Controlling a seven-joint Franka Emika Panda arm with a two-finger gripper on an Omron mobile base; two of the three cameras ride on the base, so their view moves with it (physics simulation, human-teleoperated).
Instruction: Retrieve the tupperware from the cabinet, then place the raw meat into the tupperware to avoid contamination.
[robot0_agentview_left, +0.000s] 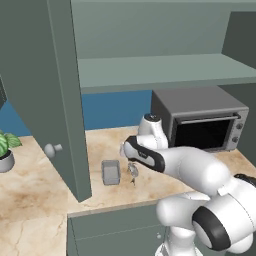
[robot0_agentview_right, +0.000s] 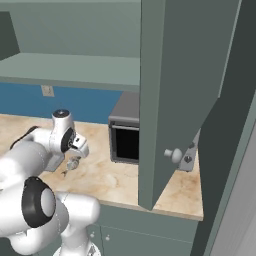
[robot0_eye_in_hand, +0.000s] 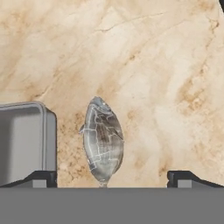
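The marbled beige surface (robot0_agentview_left: 40, 185) runs below an open grey-green cabinet (robot0_agentview_left: 150, 70) with a bare shelf. At far left a potted plant (robot0_agentview_left: 5, 150) is cut off. The pale grey tupperware (robot0_agentview_left: 110, 172) sits empty on the surface, partly cropped in the hand view. Just beside it lies the raw meat (robot0_eye_in_hand: 103, 139), a grey-whitish, crackled, elongated lump. The jaws (robot0_eye_in_hand: 111, 178) stand wide, holding nothing, above the meat. The dark microwave (robot0_agentview_left: 202, 120) stands right.
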